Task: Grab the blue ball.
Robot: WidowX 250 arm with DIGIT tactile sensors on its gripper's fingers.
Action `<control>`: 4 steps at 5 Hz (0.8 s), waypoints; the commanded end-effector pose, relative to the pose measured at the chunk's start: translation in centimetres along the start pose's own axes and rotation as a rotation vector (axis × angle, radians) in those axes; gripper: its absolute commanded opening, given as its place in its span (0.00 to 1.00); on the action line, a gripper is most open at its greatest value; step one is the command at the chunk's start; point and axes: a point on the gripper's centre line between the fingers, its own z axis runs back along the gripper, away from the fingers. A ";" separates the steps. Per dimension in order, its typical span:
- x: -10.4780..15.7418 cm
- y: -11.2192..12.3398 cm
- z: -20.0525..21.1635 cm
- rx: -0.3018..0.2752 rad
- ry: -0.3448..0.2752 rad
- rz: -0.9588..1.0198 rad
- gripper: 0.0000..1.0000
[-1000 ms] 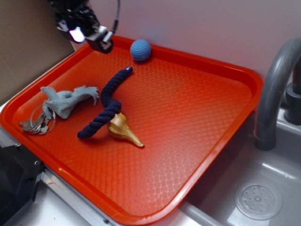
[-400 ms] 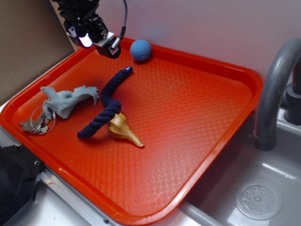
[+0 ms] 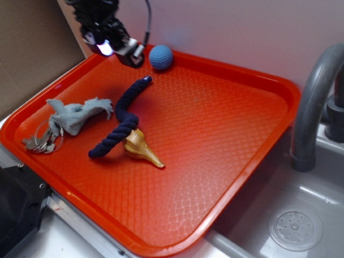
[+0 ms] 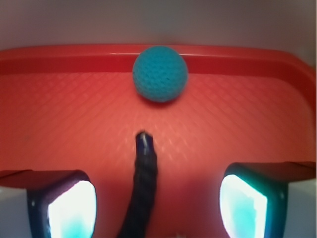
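The blue ball (image 3: 160, 57) rests on the red tray (image 3: 215, 134) against its far rim; in the wrist view the blue ball (image 4: 160, 73) sits ahead, slightly above centre. My gripper (image 3: 129, 54) hangs just left of the ball, above the tray's far left corner, apart from it. In the wrist view the gripper (image 4: 156, 203) is open, its two fingers wide apart with only the end of the dark navy rope (image 4: 142, 188) on the tray below between them.
On the tray lie the navy rope (image 3: 121, 121), a tan shell (image 3: 141, 148), a grey cloth (image 3: 75, 115) and a key ring (image 3: 40, 141). A grey faucet (image 3: 314, 102) and sink (image 3: 295, 226) stand to the right. A wall rises behind the tray.
The gripper has moved to the right along the tray's far edge, closing in on the blue ball. Nothing else moved.
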 end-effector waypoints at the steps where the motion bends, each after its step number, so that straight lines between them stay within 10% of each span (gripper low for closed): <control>1: 4.4 0.8 -1.7 0.006 -0.141 -0.009 1.00; 2: 6.3 0.8 -3.2 0.019 -0.141 -0.019 1.00; 3: 7.3 1.0 -4.0 0.065 -0.138 -0.019 0.24; 4: 6.8 1.3 -3.3 0.049 -0.114 -0.005 0.00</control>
